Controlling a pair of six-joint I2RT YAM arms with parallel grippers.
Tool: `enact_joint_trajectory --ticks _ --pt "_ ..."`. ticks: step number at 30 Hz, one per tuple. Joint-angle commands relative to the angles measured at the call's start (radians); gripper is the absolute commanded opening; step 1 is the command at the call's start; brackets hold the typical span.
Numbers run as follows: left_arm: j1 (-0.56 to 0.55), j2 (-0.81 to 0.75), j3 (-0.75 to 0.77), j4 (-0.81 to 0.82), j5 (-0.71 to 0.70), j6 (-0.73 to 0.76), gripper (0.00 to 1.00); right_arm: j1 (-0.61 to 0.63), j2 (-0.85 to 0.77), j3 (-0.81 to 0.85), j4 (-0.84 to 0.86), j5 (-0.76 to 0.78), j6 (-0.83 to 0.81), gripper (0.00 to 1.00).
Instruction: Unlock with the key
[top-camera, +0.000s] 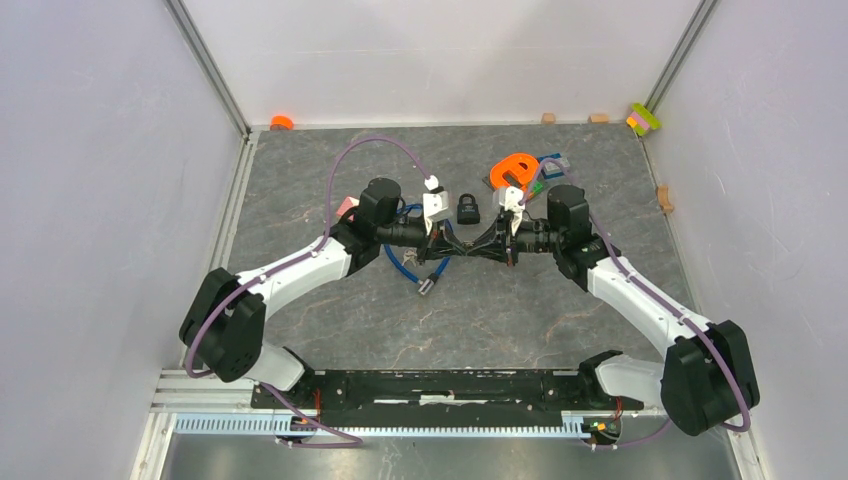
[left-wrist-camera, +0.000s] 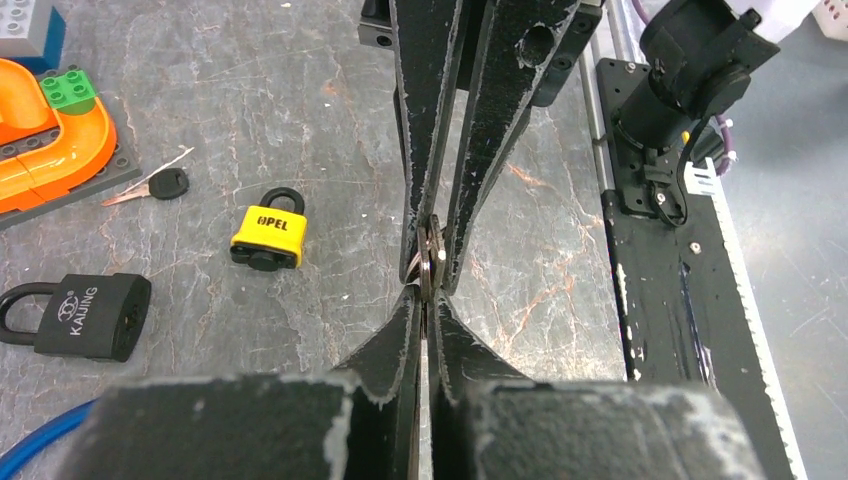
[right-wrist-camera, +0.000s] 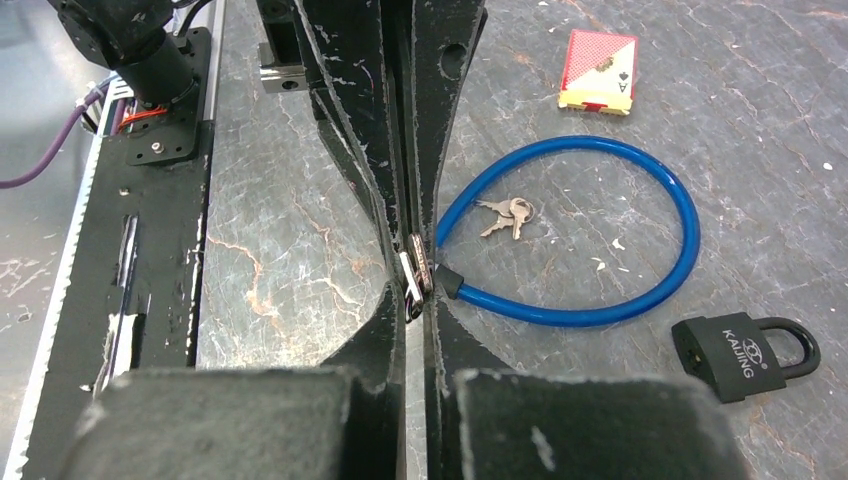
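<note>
Arms meet tip to tip over the table (top-camera: 500, 320), the left gripper (left-wrist-camera: 424, 300) and right gripper (right-wrist-camera: 418, 305) both clenched on a small bunch of keys held between them. Unlocking has not begun: the black padlock (top-camera: 467, 208), yellow padlock (left-wrist-camera: 268, 236) and blue cable lock (right-wrist-camera: 600, 230) lie shut nearby, with the keys in no keyhole.
</note>
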Motion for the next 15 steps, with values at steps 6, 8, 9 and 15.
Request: enact_joint_trajectory --ticks 6,8,9,15 --pt "-0.008 -0.028 0.008 -0.074 0.129 0.13 0.12 -0.004 -0.015 0.011 0.005 0.021 -0.068 0.0" --pt "-0.008 -0.026 0.008 -0.079 0.136 0.14 0.17 -0.004 -0.015 0.008 0.005 0.022 -0.069 0.0" --pt "-0.008 -0.026 0.008 -0.079 0.136 0.141 0.19 -0.004 -0.014 0.008 0.005 0.023 -0.068 0.0" --pt "-0.008 -0.018 0.011 -0.08 0.145 0.144 0.25 -0.004 -0.015 0.004 0.014 0.029 -0.057 0.0"
